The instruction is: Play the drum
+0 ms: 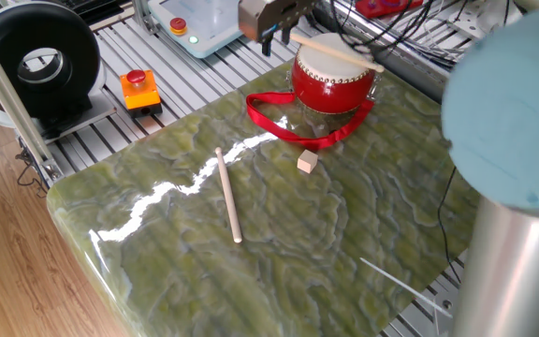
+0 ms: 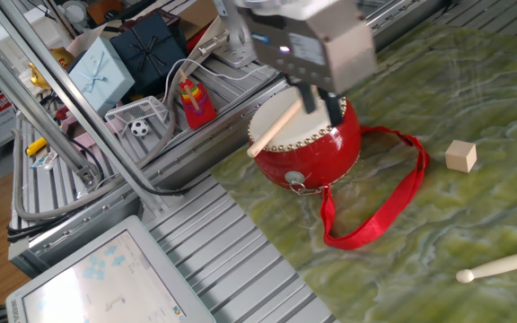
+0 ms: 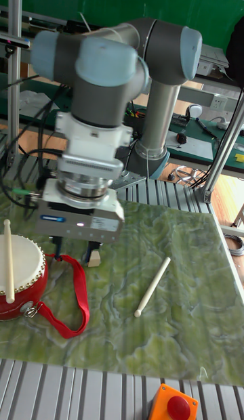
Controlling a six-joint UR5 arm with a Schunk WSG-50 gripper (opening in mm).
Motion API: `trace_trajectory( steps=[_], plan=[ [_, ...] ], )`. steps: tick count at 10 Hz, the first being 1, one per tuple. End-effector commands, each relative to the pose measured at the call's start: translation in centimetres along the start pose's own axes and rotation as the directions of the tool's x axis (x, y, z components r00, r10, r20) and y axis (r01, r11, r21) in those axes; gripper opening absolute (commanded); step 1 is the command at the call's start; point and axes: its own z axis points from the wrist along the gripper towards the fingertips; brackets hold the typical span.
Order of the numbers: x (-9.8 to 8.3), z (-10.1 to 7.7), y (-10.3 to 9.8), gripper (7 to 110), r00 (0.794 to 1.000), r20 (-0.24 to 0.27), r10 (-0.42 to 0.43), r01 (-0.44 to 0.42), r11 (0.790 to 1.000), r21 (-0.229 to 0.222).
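Our gripper (image 1: 271, 36) hung open and empty beside the red drum (image 1: 333, 80) at the table's far edge, one drumstick (image 2: 275, 126) lying across its skin. We judged a good beat needed that stick gripped near its overhanging end.

drum (image 3: 19, 278) far left | stick (image 3: 8, 259) lying across skin | gripper (image 3: 76, 247) beside
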Motion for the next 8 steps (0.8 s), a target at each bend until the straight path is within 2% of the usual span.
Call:
trace_trajectory(
  steps=[1,8],
  plan=[
    [2.44,-0.25,2.75,7,0.999,-0.007,0.046,-0.046,0.999,0.008],
    [1.92,0.09,2.43,7,1.0,0.004,0.021,-0.021,1.0,-0.005]
  ],
)
